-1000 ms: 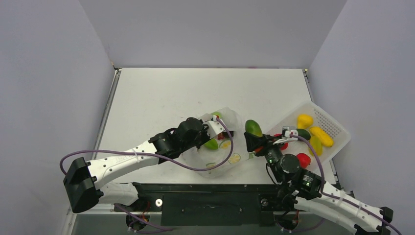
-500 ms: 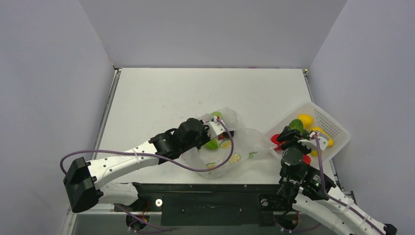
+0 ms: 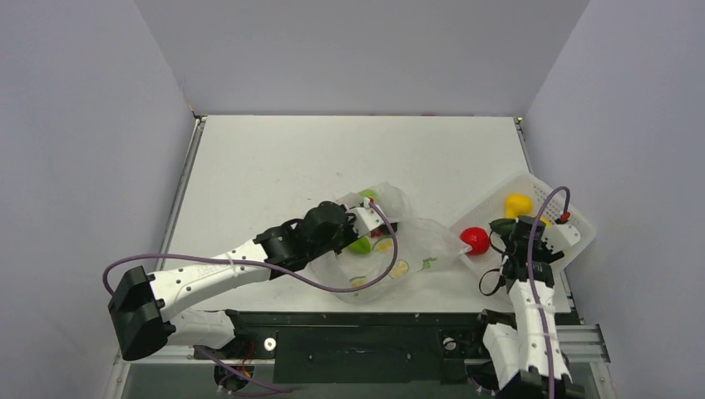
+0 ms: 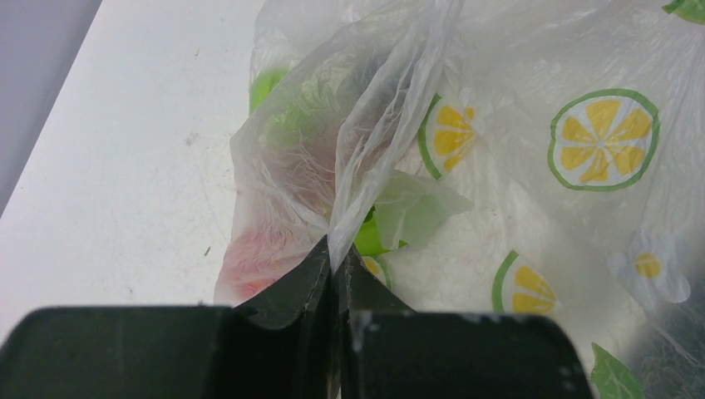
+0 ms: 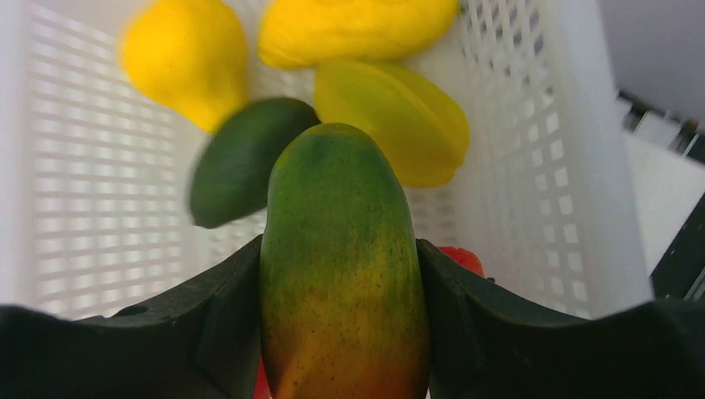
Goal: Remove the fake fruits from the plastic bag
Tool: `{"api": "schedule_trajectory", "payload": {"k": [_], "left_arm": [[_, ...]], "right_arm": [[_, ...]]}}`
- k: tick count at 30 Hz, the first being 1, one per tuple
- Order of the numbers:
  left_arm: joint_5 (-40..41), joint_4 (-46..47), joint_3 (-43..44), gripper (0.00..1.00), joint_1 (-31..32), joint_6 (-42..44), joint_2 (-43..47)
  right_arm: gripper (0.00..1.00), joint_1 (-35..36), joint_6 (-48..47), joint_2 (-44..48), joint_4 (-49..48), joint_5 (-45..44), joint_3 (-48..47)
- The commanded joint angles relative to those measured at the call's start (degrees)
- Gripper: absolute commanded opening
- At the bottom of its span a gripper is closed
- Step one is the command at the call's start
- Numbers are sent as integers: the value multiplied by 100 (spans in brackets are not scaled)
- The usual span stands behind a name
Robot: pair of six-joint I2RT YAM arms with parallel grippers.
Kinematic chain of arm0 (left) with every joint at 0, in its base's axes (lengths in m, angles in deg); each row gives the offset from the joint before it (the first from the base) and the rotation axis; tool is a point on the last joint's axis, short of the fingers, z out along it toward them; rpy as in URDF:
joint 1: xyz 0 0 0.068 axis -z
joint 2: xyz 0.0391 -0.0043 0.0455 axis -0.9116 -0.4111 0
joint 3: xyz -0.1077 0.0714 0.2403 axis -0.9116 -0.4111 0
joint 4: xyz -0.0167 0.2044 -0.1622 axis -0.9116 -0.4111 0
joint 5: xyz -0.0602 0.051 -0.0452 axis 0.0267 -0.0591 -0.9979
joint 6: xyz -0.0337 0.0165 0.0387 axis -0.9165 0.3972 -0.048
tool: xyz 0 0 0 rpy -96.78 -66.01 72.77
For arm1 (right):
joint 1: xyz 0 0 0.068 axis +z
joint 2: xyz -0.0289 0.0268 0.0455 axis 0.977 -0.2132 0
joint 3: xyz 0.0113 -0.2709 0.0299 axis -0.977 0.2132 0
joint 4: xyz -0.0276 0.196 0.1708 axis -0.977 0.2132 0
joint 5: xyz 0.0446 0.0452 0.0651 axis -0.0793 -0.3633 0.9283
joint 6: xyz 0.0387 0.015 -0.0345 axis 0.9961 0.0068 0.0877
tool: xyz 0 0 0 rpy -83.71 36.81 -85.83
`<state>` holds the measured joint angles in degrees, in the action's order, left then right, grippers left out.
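My left gripper (image 4: pixel 334 253) is shut on a fold of the clear plastic bag (image 4: pixel 532 199) printed with citrus slices, and holds it up at the table's middle (image 3: pixel 366 218). A lime green fruit (image 4: pixel 370 239) and a red fruit (image 4: pixel 249 258) show through the film. My right gripper (image 5: pixel 341 258) is shut on the red-green mango (image 5: pixel 341 274) and holds it over the white basket (image 5: pixel 91 191). In the top view the right gripper (image 3: pixel 520 233) hangs above the basket (image 3: pixel 574 218).
The basket holds a dark green fruit (image 5: pixel 241 170), yellow fruits (image 5: pixel 184 58), a yellow-green fruit (image 5: pixel 395 116) and a red fruit (image 3: pixel 475 239). It sits at the table's right edge. Grey walls enclose the table on three sides.
My right arm has swung right, carrying the mango from the bag's mouth to above the basket. The left gripper has kept its hold on the bag and stayed put.
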<state>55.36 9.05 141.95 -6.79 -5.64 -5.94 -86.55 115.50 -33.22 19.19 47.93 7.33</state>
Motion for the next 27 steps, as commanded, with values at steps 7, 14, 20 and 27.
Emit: {"api": "schedule_trajectory", "payload": {"k": [7,14,20,27], "left_arm": [[20,70,177,1,56,64,-89],[-2,67,174,1,58,65,-81],[-3,55,189,1,57,65,-48],[5,50,192,1,59,64,-17]], "right_arm": [[22,-1297,-294,-1198,-850,3166,353],[66,-1291,-287,-489,-731,2965,408],[77,-1211,-463,122,-312,2879,131],[85,-421,-417,885,-99,2638,-160]]}}
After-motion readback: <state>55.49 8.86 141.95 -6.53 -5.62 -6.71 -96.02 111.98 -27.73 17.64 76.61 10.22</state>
